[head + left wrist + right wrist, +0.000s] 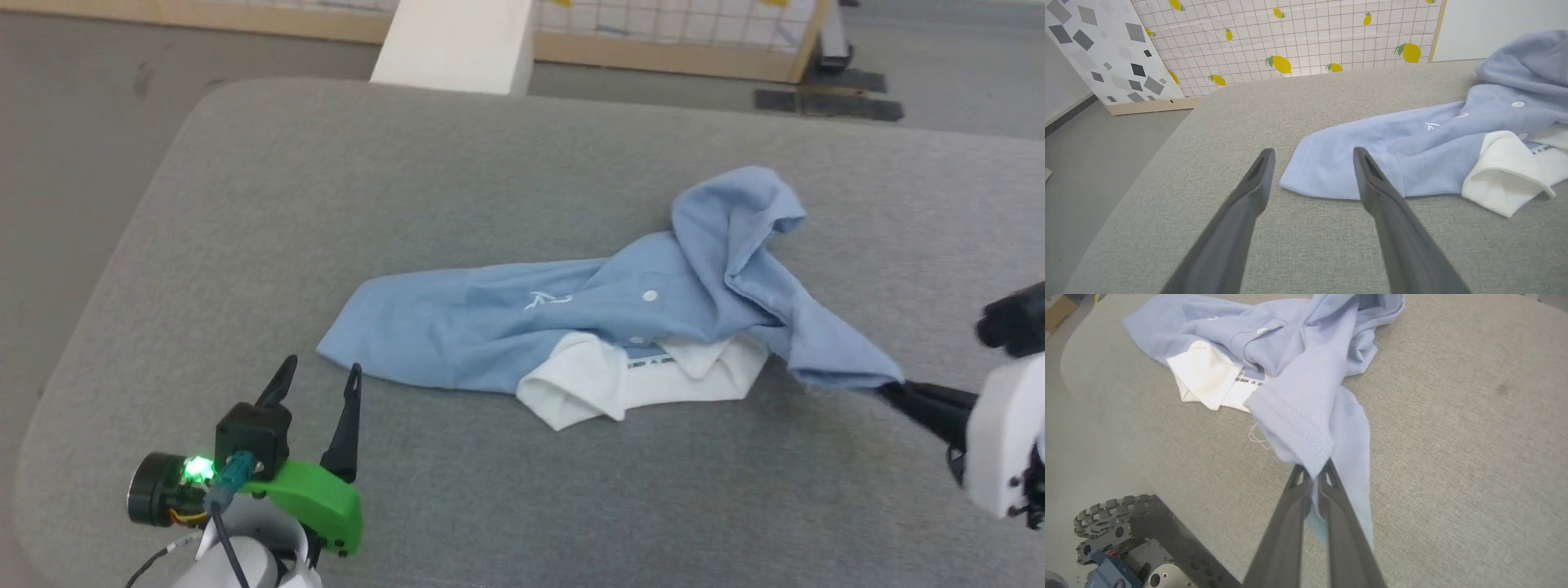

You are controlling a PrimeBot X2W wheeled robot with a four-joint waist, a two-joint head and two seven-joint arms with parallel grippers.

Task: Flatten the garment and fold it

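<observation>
Garment point(490, 318): one, crumpled. Right gripper point(1312, 473) pinches its edge; left gripper point(320, 366) wide, empty.

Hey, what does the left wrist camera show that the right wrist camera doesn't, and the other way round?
The left wrist view brings in the left gripper, jaws open, near the garment's flat end, plus a lemon-print panel and a speckled panel beyond the table. The right wrist view brings in the right gripper, shut on a bunched blue edge of the garment, and the robot's wheeled base. Shared: the garment, its white collar, a white button and the grey table.
</observation>
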